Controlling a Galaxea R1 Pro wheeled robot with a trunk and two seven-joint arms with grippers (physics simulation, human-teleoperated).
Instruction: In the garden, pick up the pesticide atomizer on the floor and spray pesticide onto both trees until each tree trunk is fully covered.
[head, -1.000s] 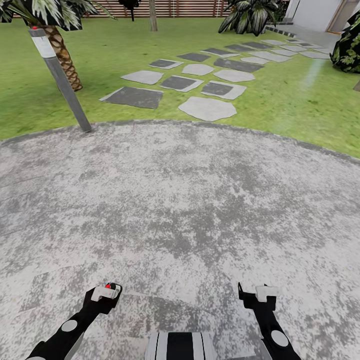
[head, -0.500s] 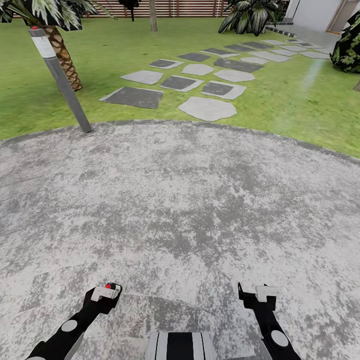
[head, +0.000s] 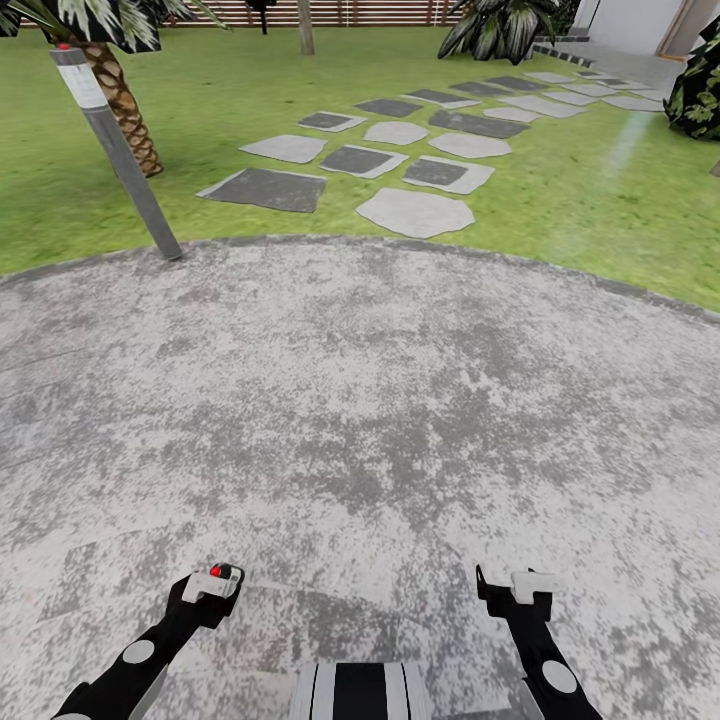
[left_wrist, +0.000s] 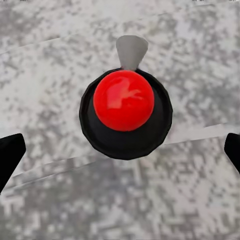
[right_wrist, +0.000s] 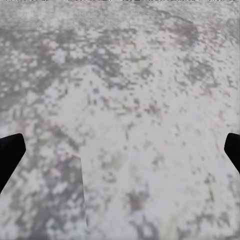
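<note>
My left fingers (head: 222, 580) hold the spray bottle (left_wrist: 125, 112), red top up, low at 7 o'clock over the grey stone floor (head: 360, 400). My right fingers (head: 508, 585) are wide apart, holding nothing, at 5 o'clock.

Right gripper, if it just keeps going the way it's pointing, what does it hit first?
Most likely the mottled grey stone paving. The right wrist view looks along the right gripper at bare paving, with nothing standing between its fingers. How far off the surface lies is unclear.
</note>
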